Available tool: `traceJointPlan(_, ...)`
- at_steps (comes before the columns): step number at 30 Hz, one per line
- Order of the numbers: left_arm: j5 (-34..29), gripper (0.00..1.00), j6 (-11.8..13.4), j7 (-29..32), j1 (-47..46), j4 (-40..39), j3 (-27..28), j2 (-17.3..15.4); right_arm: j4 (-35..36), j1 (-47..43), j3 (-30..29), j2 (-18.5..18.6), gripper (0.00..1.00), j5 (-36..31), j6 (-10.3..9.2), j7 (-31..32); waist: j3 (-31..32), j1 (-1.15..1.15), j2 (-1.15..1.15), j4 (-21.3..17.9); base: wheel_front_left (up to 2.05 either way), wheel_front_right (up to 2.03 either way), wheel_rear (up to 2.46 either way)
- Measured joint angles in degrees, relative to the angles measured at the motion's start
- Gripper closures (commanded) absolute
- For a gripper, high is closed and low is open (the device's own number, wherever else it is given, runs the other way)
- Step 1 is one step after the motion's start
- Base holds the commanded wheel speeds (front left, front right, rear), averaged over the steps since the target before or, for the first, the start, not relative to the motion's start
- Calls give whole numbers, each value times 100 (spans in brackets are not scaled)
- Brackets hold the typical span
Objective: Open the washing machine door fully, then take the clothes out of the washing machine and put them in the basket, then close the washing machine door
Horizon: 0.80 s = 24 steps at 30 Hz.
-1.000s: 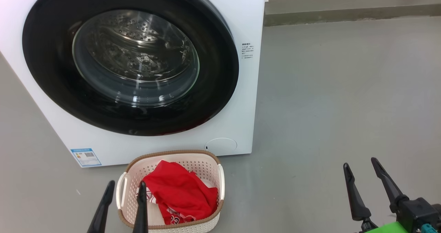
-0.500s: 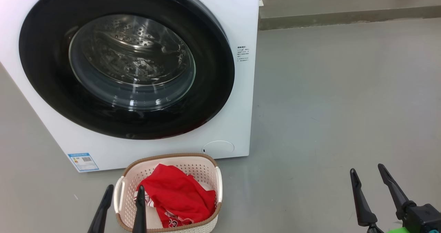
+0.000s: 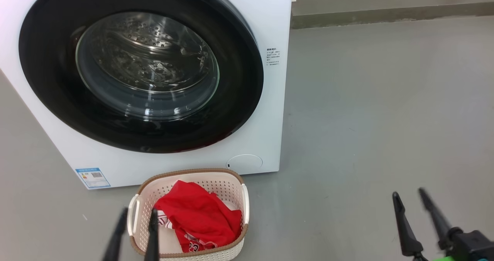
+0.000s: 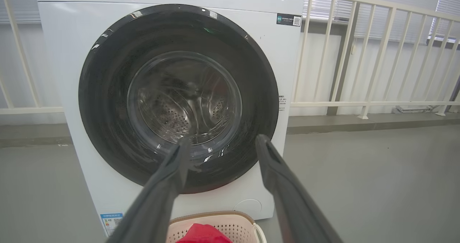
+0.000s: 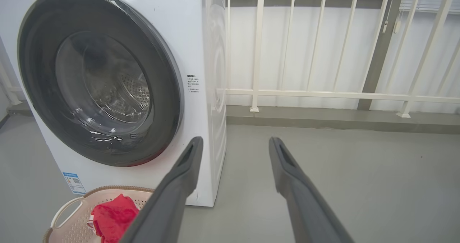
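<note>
I see the red clothes [image 3: 198,216] heaped in the basket [image 3: 189,173], which stands on the grey floor [image 3: 366,118] just in front of the washing machine [image 3: 270,145]. The washing machine door [image 3: 146,66] lies closed flat against the machine's front. My left gripper [image 3: 139,211] hangs over the basket's left edge with its fingers spread and empty, and my right gripper [image 3: 408,192], equally wide and empty, hovers above the floor well off to the right.

Laundry area: washing machine [image 4: 61,56], grey floor [image 4: 377,171], white railing [image 4: 359,103] behind.
</note>
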State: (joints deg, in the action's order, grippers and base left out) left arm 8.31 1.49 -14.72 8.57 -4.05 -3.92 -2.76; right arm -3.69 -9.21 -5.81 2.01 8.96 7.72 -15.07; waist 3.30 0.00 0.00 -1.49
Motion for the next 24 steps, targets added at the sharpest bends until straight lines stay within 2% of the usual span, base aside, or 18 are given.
traceJointPlan(5, 85, 100, 0, 12, 91, 261, -36, 27, -271, -64, 21, -76, 100, 77, 0, 24, -8, 0, 0, 2, 0, 0, 0)
traceJointPlan(24, 1447, 100, -102, 263, 25, 517, -19, -2, -401, 17, 24, -70, 100, 1336, 0, 336, -60, 1, 0, 25, 0, 0, 0)
